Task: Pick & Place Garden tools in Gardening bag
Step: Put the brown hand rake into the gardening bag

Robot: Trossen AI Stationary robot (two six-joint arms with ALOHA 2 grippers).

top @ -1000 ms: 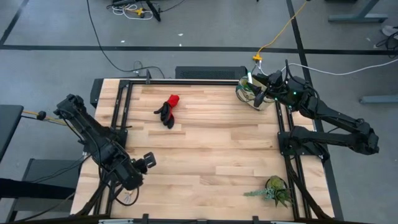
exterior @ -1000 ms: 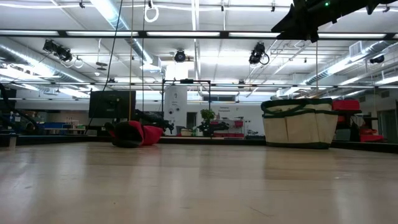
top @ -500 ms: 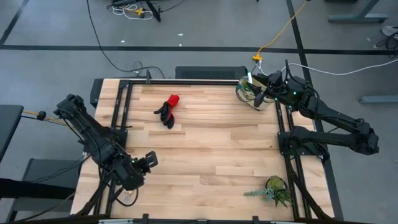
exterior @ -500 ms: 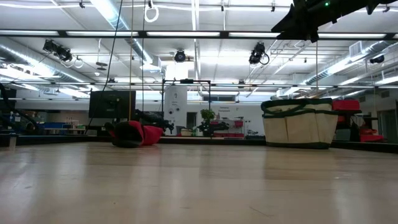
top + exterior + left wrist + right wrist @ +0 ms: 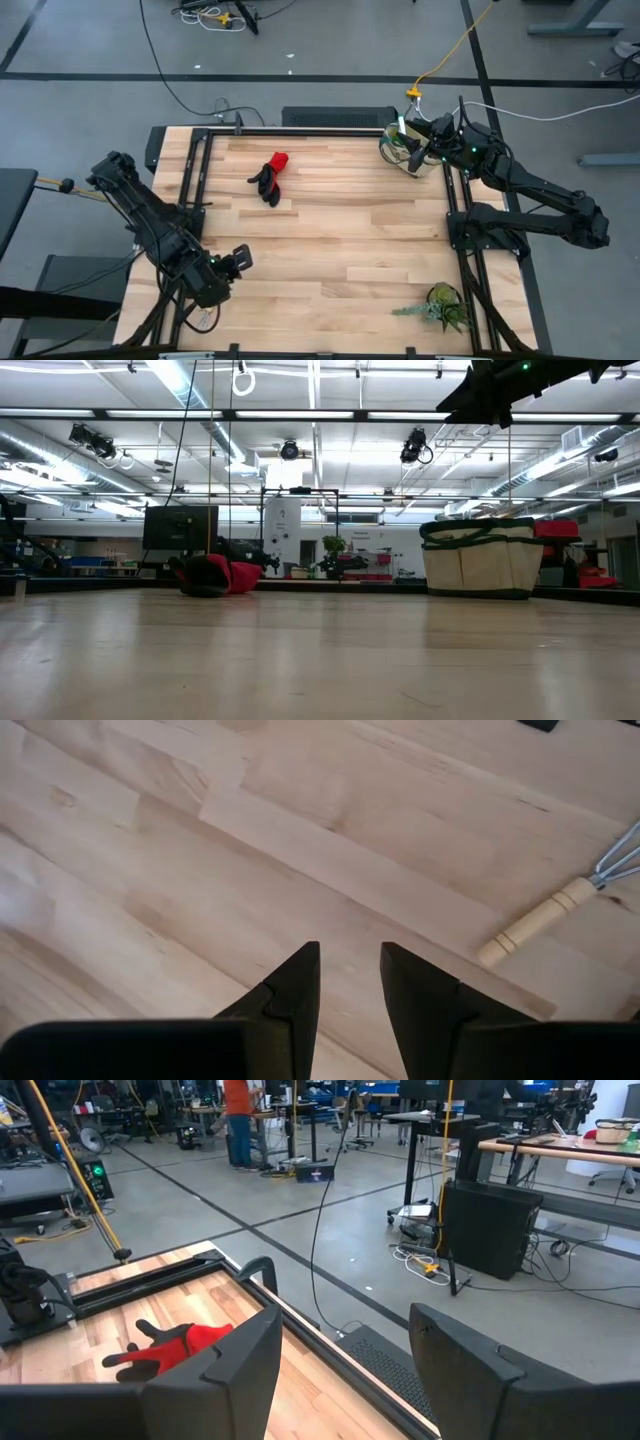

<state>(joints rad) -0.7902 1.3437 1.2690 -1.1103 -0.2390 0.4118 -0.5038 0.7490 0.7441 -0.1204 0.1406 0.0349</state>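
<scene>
Gloves come first: the soft red-and-black gloves (image 5: 270, 178) lie in a heap on the pale wooden table (image 5: 330, 240), near its far edge and well apart from both arms. They look light and floppy, so I think a pinch on the thick middle of the heap would lift them best; a grab at one finger might let them droop or slip.

Across the far edge, at the right corner, sits the beige fabric bag with dark green trim (image 5: 405, 150). It is soft too, and a hard bump could push it or tip it.

The right gripper (image 5: 428, 132) hangs over the bag. Its fingers stand partly apart and hold nothing. The left gripper (image 5: 238, 260) is well above the table near the left front side. Its fingers are a little apart and hold nothing.

The left wrist view best shows a little metal rake with a pale wooden handle (image 5: 565, 905) lying flat on the wood, near that gripper. It is stiff and hard. The round handle looks like the best place to hold.

The low view shows the bag (image 5: 487, 556) standing upright with its top open. The right wrist view shows the gloves (image 5: 170, 1345) at the lower left.
</scene>
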